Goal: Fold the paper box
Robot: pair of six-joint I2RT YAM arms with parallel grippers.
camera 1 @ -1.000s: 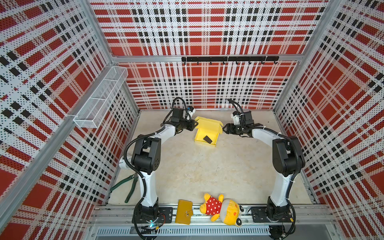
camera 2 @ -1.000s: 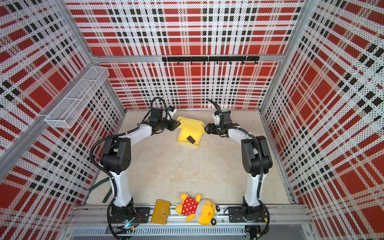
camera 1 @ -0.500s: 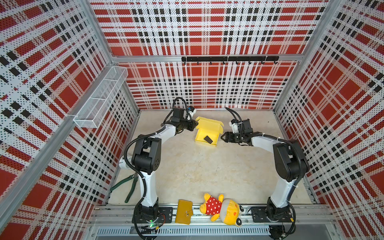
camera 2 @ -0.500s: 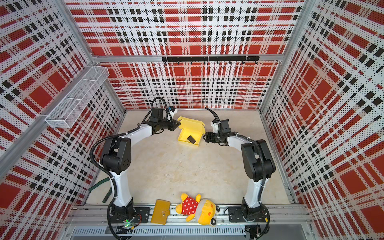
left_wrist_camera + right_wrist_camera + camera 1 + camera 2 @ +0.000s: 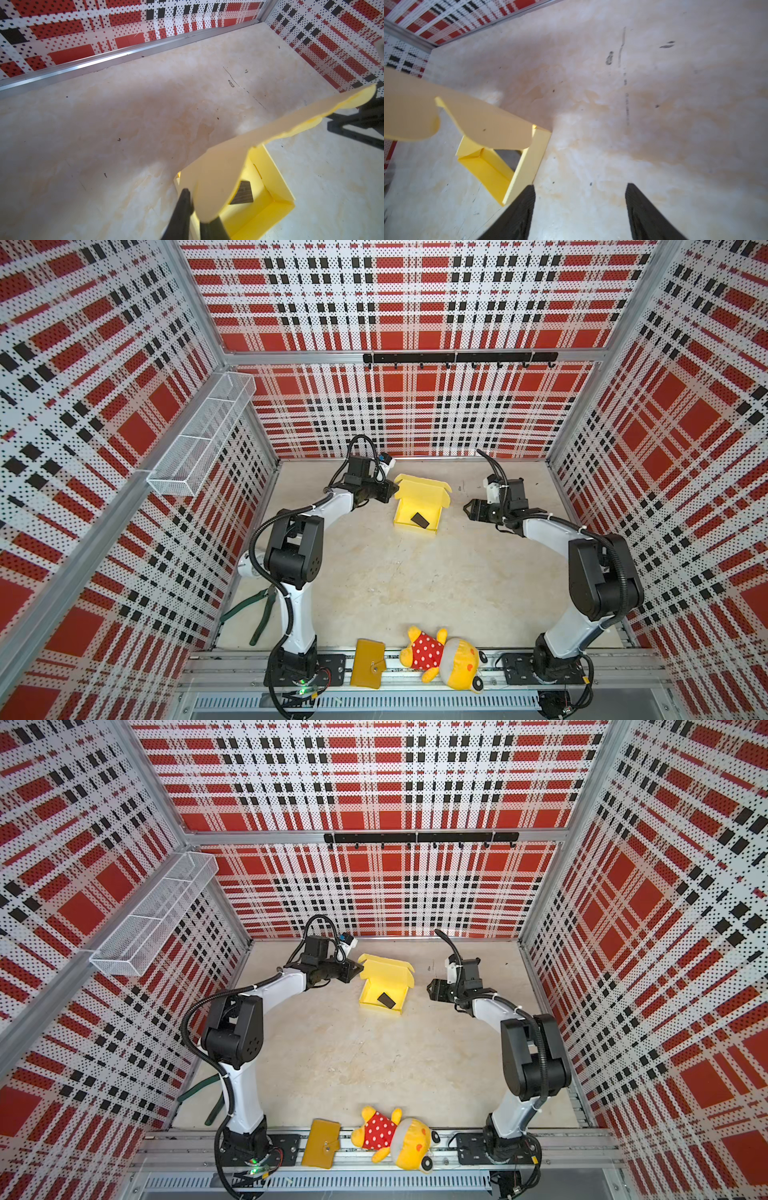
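Note:
The paper box (image 5: 419, 506) (image 5: 386, 986) is pale yellow and stands open at the back of the floor, its lid raised at the far side. A small black card (image 5: 420, 519) lies inside it. My left gripper (image 5: 390, 491) (image 5: 356, 970) is at the box's left rear corner. In the left wrist view it (image 5: 196, 205) is shut on the lid's rounded side flap (image 5: 216, 187). My right gripper (image 5: 467, 510) (image 5: 432, 988) hangs open to the right of the box, a short gap away. In the right wrist view it (image 5: 580, 185) has only bare floor between its fingers, and the box wall (image 5: 527, 162) is beside one finger.
Green-handled pliers (image 5: 257, 614) lie by the left arm's base. A mustard wallet (image 5: 368, 664) and a yellow plush toy (image 5: 444, 657) rest on the front rail. A wire basket (image 5: 199, 435) hangs on the left wall and a black hook rail (image 5: 459, 358) on the back wall.
My right gripper has drawn back from the box's right side, toward the right. My left gripper's jaws have narrowed onto the lid flap and it has stayed in place.

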